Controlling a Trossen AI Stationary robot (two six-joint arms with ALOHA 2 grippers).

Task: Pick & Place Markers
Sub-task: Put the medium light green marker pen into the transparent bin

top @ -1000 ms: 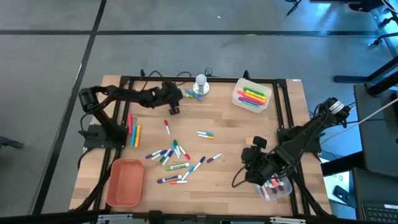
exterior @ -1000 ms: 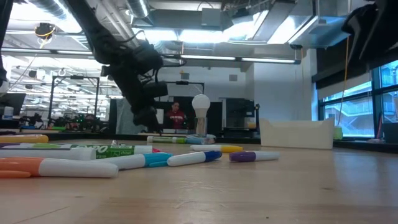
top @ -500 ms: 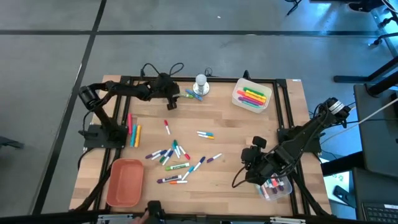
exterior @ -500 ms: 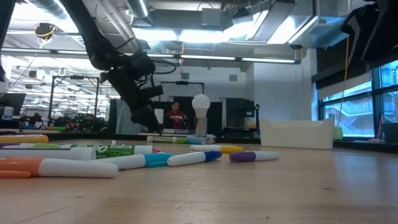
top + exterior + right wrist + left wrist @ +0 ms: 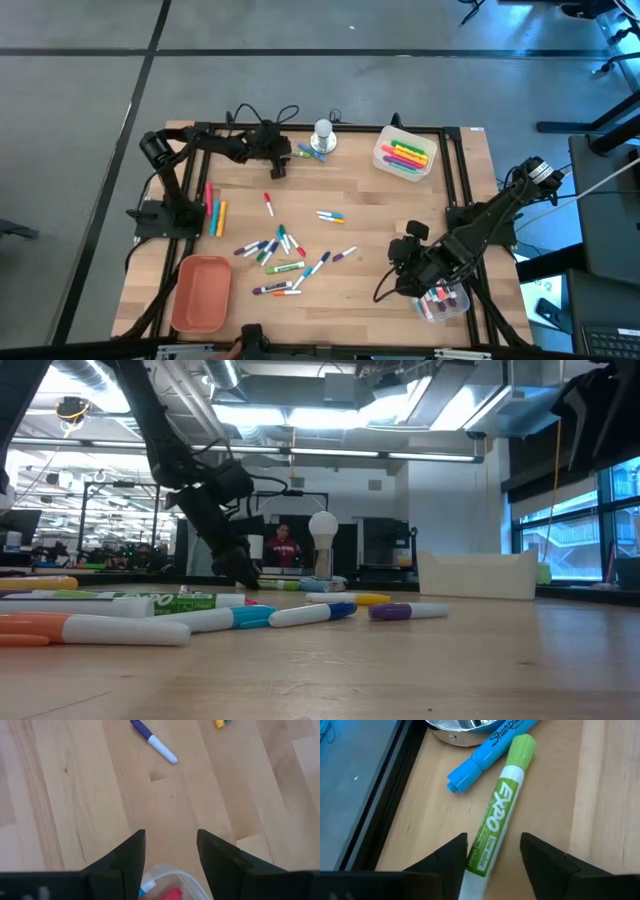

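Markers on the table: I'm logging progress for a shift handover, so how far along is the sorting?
Partly done. Some markers already lie in the white bin and in the clear container under the right end effector, which is open and empty. In hand: the open left end effector straddles a green-capped marker near the table's far edge, not yet gripped. Left: the loose cluster mid-table. The orange tray is empty.

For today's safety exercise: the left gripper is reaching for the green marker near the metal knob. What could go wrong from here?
1. The left gripper straddles only the green marker's end, so closing may tip it.
2. The blue marker touches it and may get dragged along.
3. The metal knob stands close and could get bumped.
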